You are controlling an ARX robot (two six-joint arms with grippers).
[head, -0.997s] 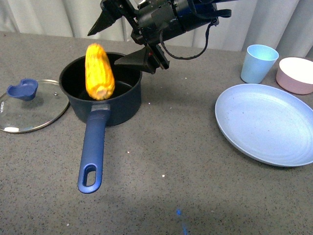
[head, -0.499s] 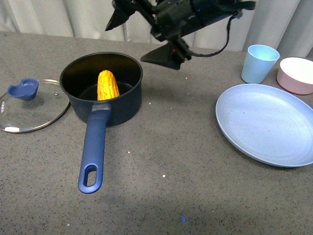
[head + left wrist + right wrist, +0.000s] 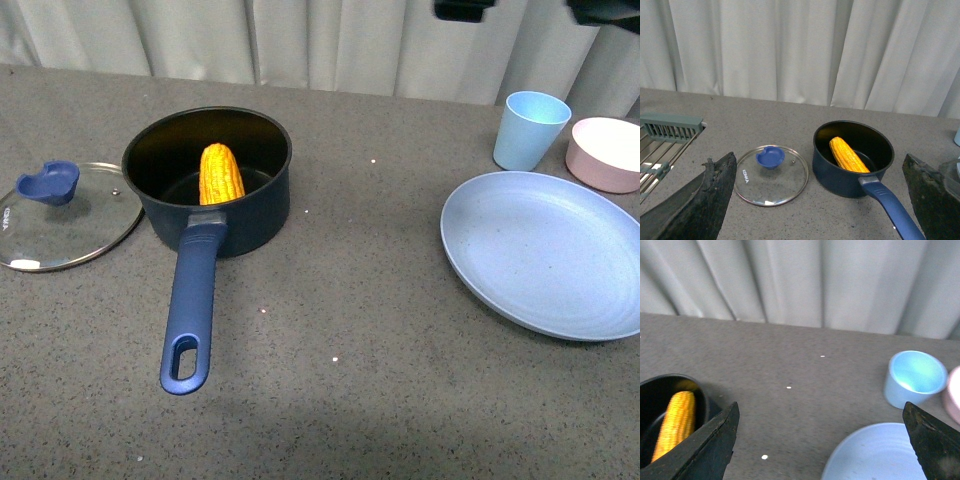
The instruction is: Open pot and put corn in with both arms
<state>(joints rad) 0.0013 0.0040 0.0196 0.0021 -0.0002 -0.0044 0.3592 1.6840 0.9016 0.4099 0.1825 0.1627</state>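
The dark navy pot (image 3: 258, 205) stands uncovered left of centre, its long blue handle (image 3: 190, 305) pointing toward me. The yellow-orange corn (image 3: 221, 173) lies inside it, leaning on the wall. Both also show in the left wrist view, the pot (image 3: 837, 177) and the corn (image 3: 849, 155), and in the right wrist view, the pot (image 3: 707, 405) and the corn (image 3: 675, 425). My left gripper (image 3: 818, 156) is open and empty, held back from the pot. My right gripper (image 3: 821, 405) is open and empty, high between the pot and the plate. Only black arm parts (image 3: 464, 9) show at the front view's top edge.
The glass lid (image 3: 85, 235) with a blue knob (image 3: 48, 182) lies flat on the table left of the pot. A light blue plate (image 3: 545, 255), a light blue cup (image 3: 530, 130) and a pale pink bowl (image 3: 605, 152) stand at the right. A grey rack (image 3: 665, 132) is left of the lid.
The corn, upright over the pot's near rim a second ago, has dropped into the pot. My open right gripper has risen and drawn away to the right, almost out of the front view.
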